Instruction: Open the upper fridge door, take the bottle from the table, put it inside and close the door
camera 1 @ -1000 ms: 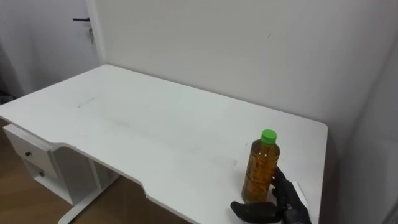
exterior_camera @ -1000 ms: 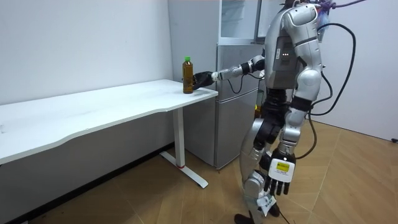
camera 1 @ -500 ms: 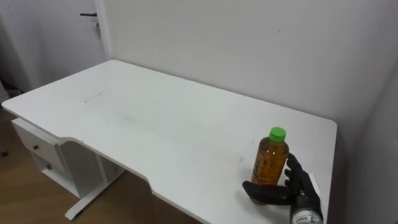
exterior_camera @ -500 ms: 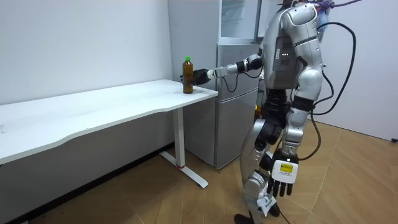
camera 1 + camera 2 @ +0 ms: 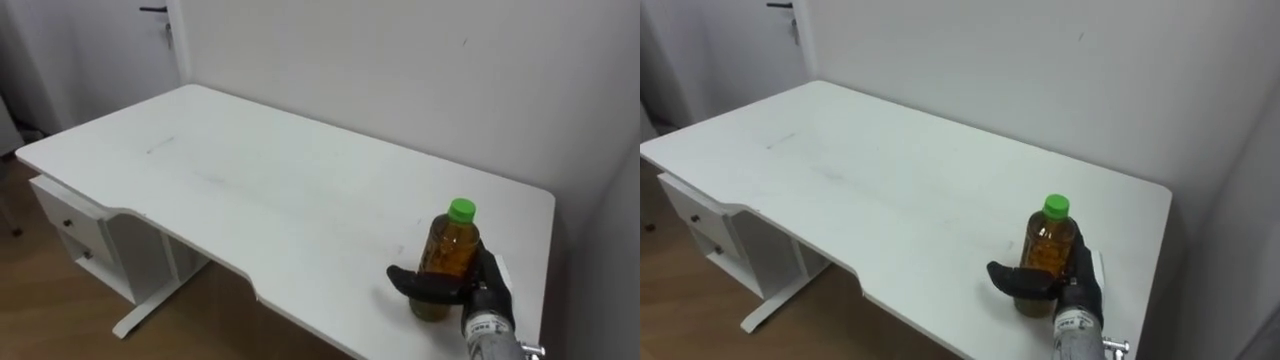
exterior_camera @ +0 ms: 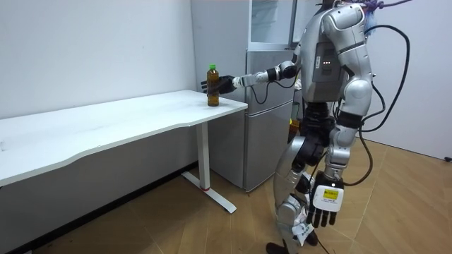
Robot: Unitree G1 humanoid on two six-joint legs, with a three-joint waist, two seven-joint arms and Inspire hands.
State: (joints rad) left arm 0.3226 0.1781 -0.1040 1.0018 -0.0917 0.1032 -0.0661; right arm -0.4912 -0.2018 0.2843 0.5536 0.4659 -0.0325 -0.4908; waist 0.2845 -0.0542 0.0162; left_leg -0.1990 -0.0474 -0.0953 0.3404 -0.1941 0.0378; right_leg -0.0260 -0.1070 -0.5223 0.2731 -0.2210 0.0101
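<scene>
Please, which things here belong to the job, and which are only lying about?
Belonging to the job: bottle; right hand, open round it; fridge.
Only lying about: table under the bottle; drawer unit; left hand, hanging idle.

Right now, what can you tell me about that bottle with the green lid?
The bottle is clear plastic, filled almost to the neck with amber-brown liquid, and closed with a bright green cap. It stands upright on the white table, close to its right end. The robot's right hand is open around its middle: thumb across the front, fingers behind.
</scene>
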